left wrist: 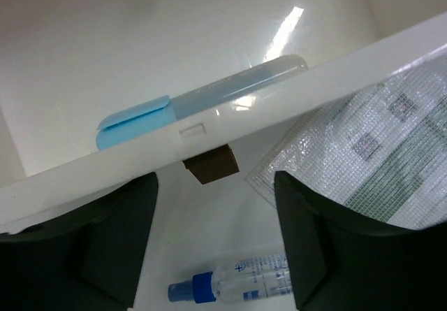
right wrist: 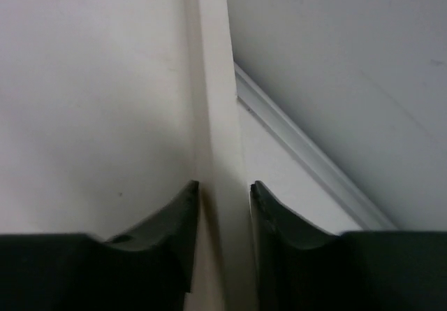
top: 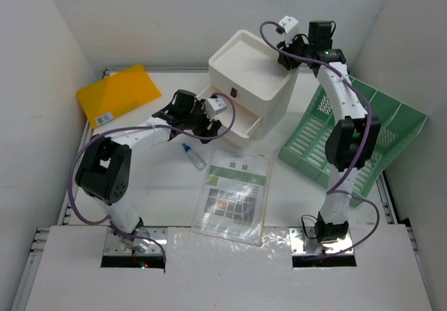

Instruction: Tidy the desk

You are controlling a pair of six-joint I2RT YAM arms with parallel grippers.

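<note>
Lying nearest on the matte-white rectangular desk [top: 157, 185] are a laminated green-and-white paper sheet [top: 234, 196] and a small clear blue-capped spray bottle [top: 194, 156]. Beyond them, the left gripper [left wrist: 215, 182] gapes, released, at an open drawer [top: 244, 124] holding a light-blue pen [left wrist: 181, 108]. Farthest, the right gripper [right wrist: 223, 189] clenches the rim of the white plastic drawer box [top: 248, 70].

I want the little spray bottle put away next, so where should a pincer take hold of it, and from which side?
Grip the spray bottle at its clear body, just below the blue cap, coming straight down from above. It lies flat on the desk, so only the rounded sides are free; close across its narrow width. The left pincer is nearest.
</note>
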